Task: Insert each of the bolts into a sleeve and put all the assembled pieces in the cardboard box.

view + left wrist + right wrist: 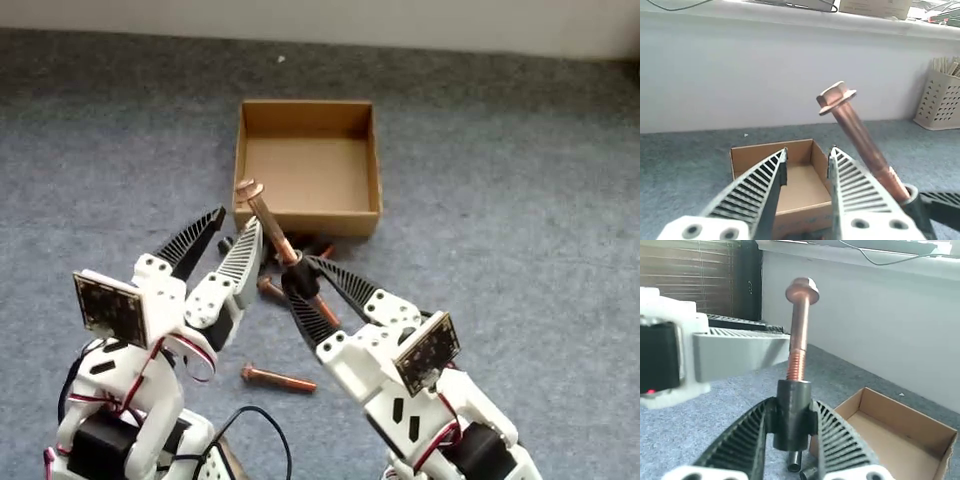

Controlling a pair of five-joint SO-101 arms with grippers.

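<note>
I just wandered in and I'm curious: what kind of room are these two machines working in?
Probably an office or hobby workroom rather than a factory. The work is laid out on what looks like grey carpet, there are window blinds behind, and a plastic basket of sticks stands on that carpet.

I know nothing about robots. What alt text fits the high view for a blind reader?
The right gripper holds a black sleeve with a copper bolt sticking up out of it at a tilt. The left gripper is open beside the bolt, in front of a cardboard box on grey carpet. A second bolt lies loose between the arms.
</note>
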